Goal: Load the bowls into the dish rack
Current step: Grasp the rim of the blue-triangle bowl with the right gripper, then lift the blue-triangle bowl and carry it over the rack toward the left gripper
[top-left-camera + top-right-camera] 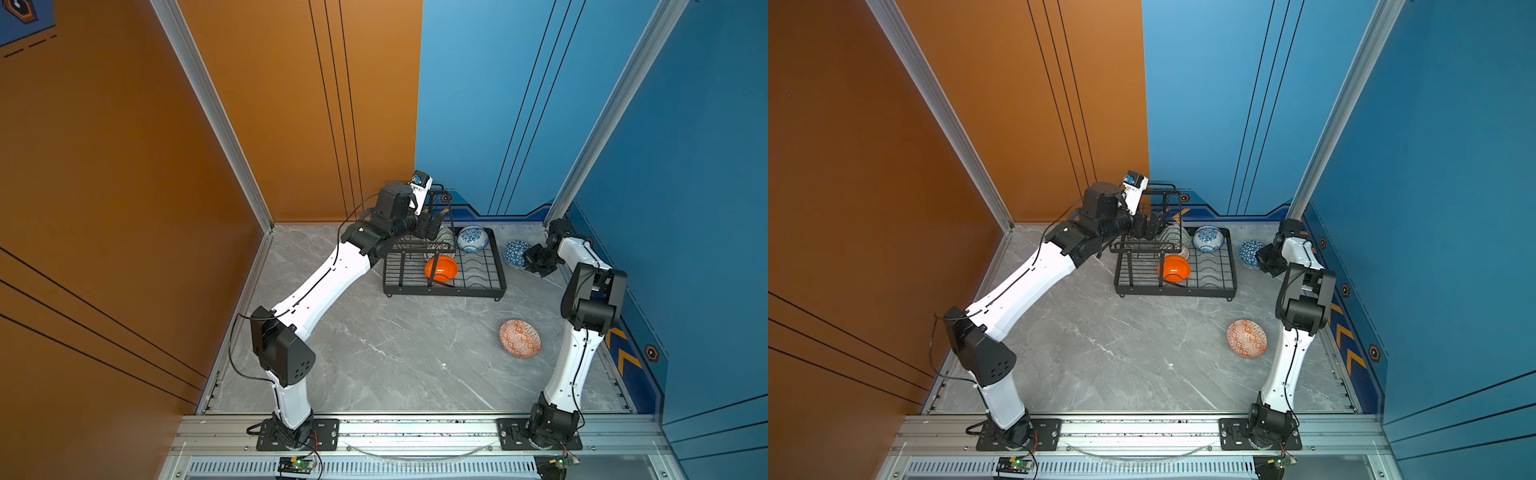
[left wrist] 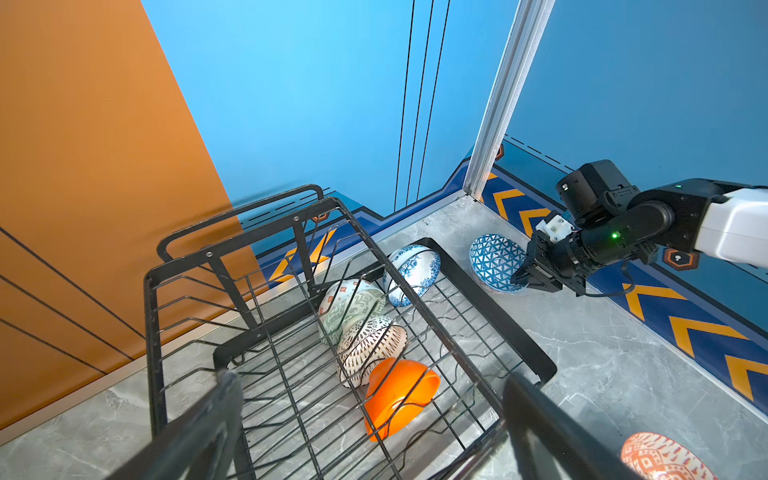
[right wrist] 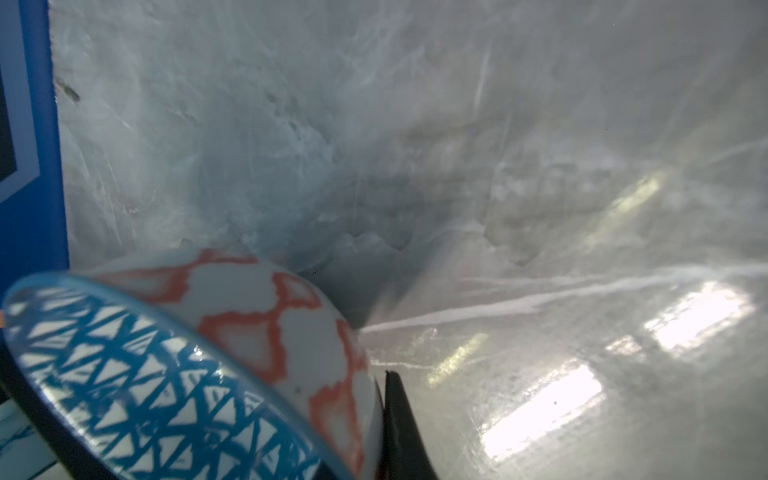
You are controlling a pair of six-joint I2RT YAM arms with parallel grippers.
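Right fingers (image 2: 524,275) are closed tight on the rim of the blue triangle bowl (image 2: 494,259). The right wrist view shows 1 finger inside and 1 outside. The bowl is tipped on edge with its opening facing the dish rack (image 1: 444,290). It sits just beside the rack's right side, close to the blue wall (image 1: 685,208). Cannot tell whether it touches the desk (image 1: 395,353) or is lifted clear. Its outside shows red-orange lines on pale grey.

Left fingers (image 2: 208,432) are spread wide and hold nothing. They hang above the rack's upper basket (image 2: 249,237) at the left rear of the rack. Both tips are blurred at the edge of the left wrist view.

4 bowls are in the rack's lower tray, all on edge in the wire slots:
- Orange bowl (image 1: 441,268): near the middle, toward the front.
- Dark-lattice bowl (image 2: 370,345): just behind the orange one.
- Pale-green bowl (image 2: 349,303): behind the dark-lattice one, partly under the upper basket.
- Blue-floral bowl (image 1: 472,239): rear right corner, just beside the pale-green one.

Orange-red geometric bowl (image 1: 520,338) is on the desk, well apart from the rack, front right and near the right arm. It sits upright, and its inside shows in both top views.
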